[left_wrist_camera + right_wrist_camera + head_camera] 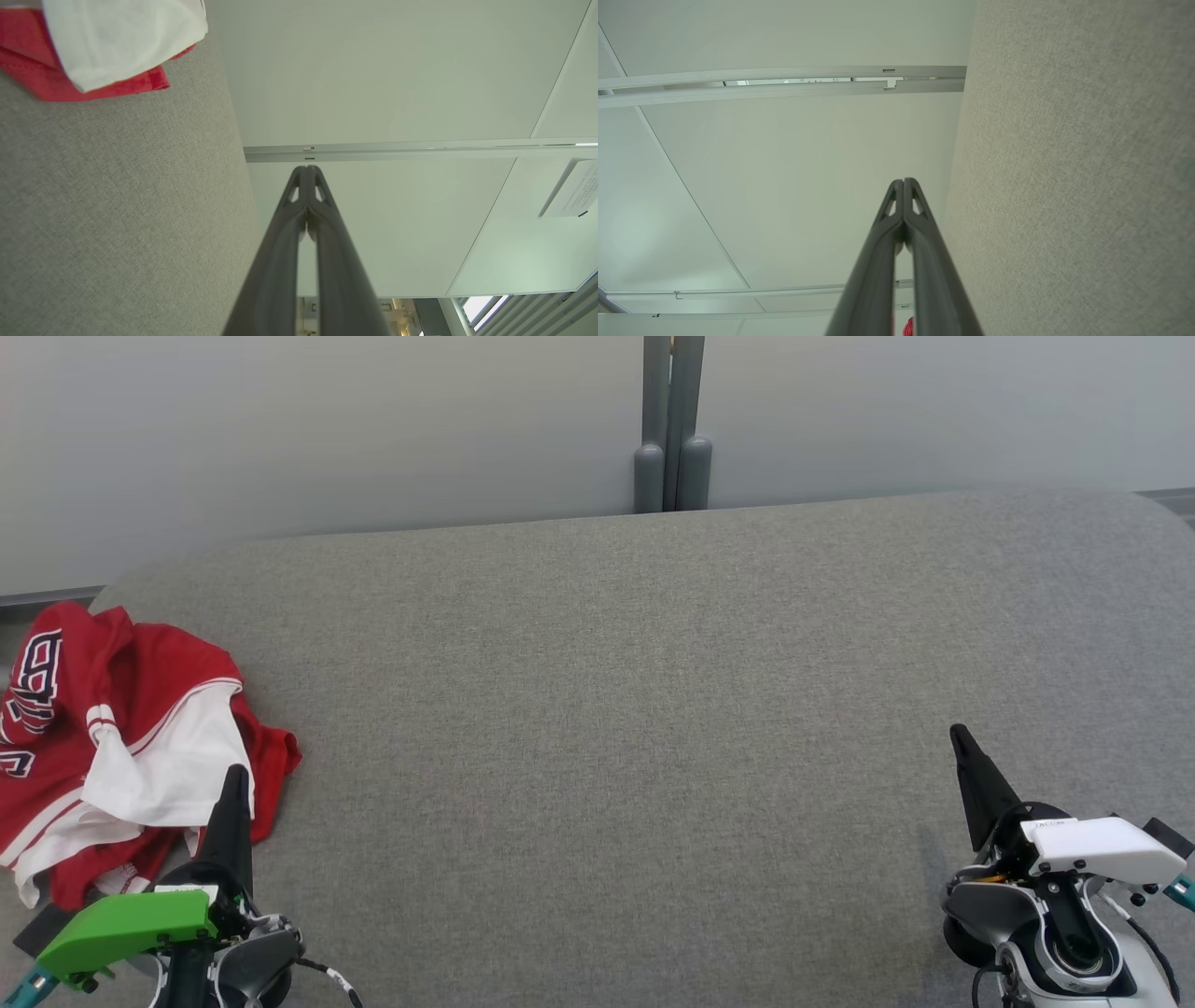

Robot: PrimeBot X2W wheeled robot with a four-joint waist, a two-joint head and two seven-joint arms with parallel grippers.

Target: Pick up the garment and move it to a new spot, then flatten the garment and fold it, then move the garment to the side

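Crumpled red-and-white garment (pixel 140 747) lies at the grey bench's (pixel 653 709) left edge. Left pincer (pixel 235 793) sits near it and right pincer (pixel 966 756) well apart, both closed and empty. Pickup not yet begun; the left pincer likely must open and grasp.

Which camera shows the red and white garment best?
The head view: the garment lies crumpled, nearly whole, at the left end of the grey surface. The left wrist view catches one red-and-white corner; the right wrist view, a tiny red speck.
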